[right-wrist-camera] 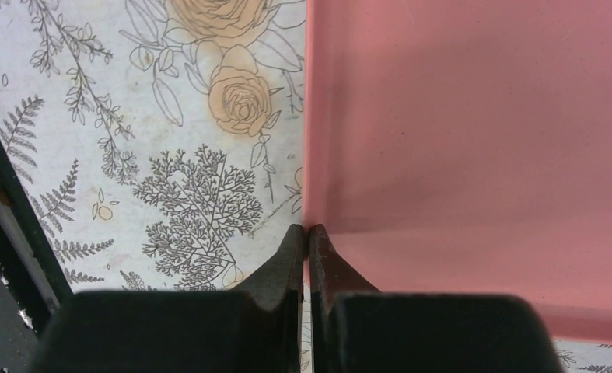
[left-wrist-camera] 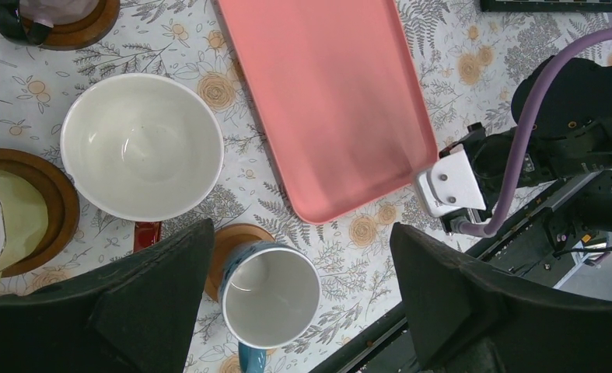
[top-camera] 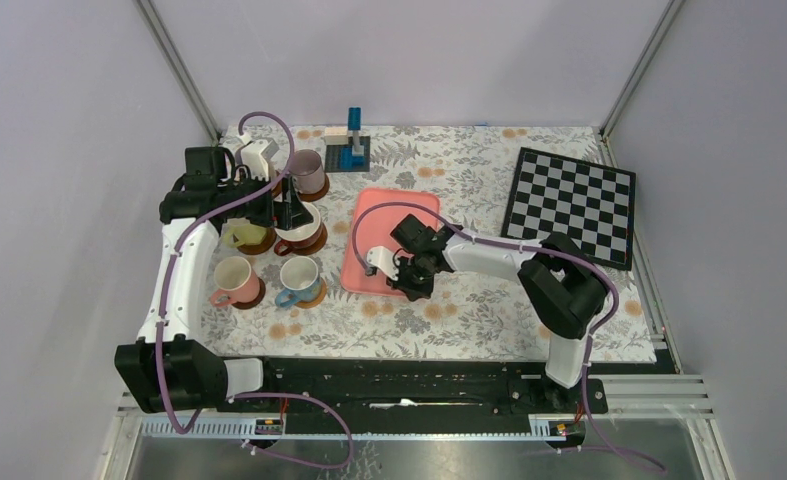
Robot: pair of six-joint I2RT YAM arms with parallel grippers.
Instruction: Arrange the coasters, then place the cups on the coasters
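Note:
Five cups stand on brown coasters at the left. They are a mauve cup (top-camera: 307, 171), a wide white cup (top-camera: 300, 226), a yellow cup (top-camera: 240, 235), a salmon pink cup (top-camera: 233, 279) and a light blue cup (top-camera: 297, 279). My left gripper (top-camera: 291, 211) hangs open above the white cup (left-wrist-camera: 141, 146). Between its fingers (left-wrist-camera: 170, 280) show the light blue cup (left-wrist-camera: 270, 294) and its orange-brown coaster (left-wrist-camera: 223, 242). My right gripper (right-wrist-camera: 309, 230) is shut on the near rim of the pink tray (right-wrist-camera: 473, 140), towards the tray's right side.
The pink tray (top-camera: 399, 215) lies mid-table with nothing in it. A chessboard (top-camera: 572, 203) lies at the back right. A blue block stand (top-camera: 353, 140) sits at the back. The black rail (top-camera: 399, 375) with the arm bases runs along the near edge.

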